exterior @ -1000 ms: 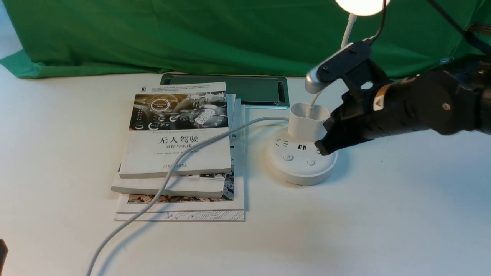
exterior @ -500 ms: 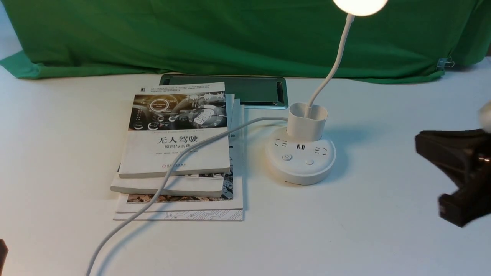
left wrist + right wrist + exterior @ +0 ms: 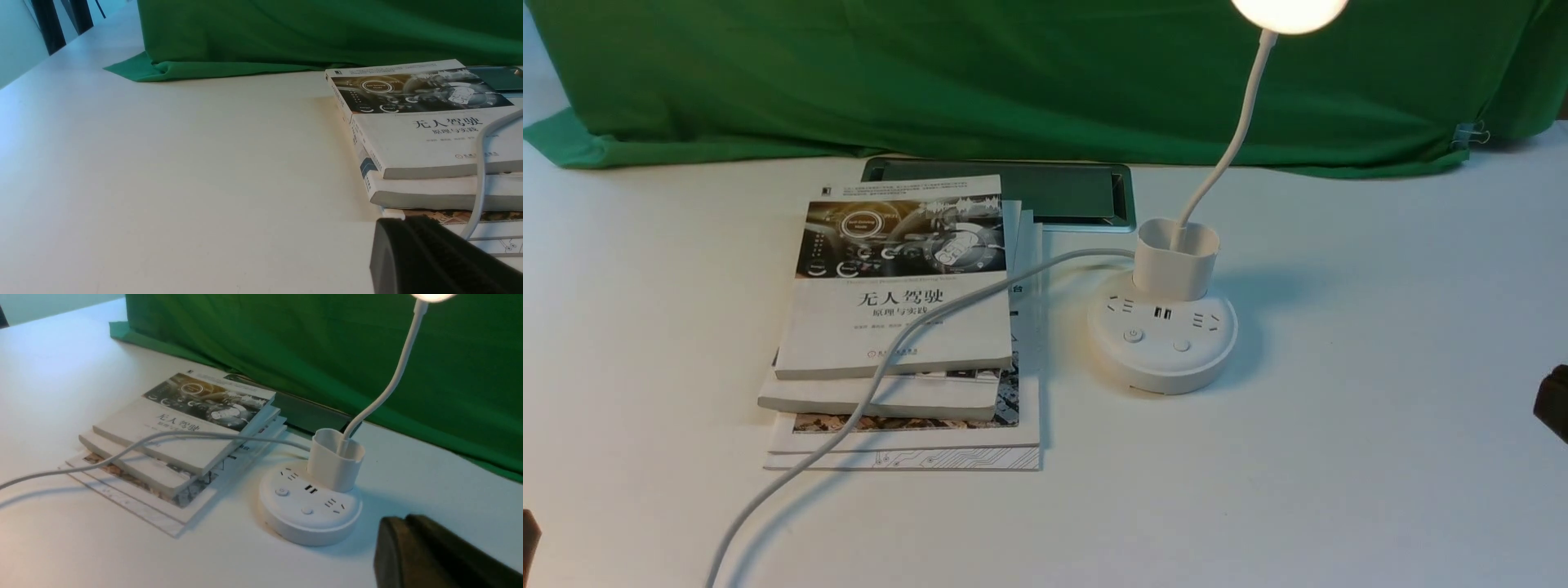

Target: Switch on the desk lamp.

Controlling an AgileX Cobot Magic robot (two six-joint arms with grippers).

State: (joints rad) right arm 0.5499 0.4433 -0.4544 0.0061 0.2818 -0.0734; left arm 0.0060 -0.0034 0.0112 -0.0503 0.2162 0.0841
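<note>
- The desk lamp [image 3: 1162, 327] stands on the white table [image 3: 1339, 506], just right of the book stack [image 3: 898, 327], with its head glowing. It looks like light plastic that would slide if shoved sideways.
- Its puck base [image 3: 309, 522] is stiff and flat, so a straight downward press should do and no grasp is needed.
- The thin neck [image 3: 1235, 139] would flex and is best avoided.
- The right gripper [image 3: 402, 531] sits well apart from the base with its fingers slightly parted. The left gripper [image 3: 408, 249] is beside the books, closed and empty.
- The two buttons [image 3: 1134, 335] are small, smooth targets.
</note>
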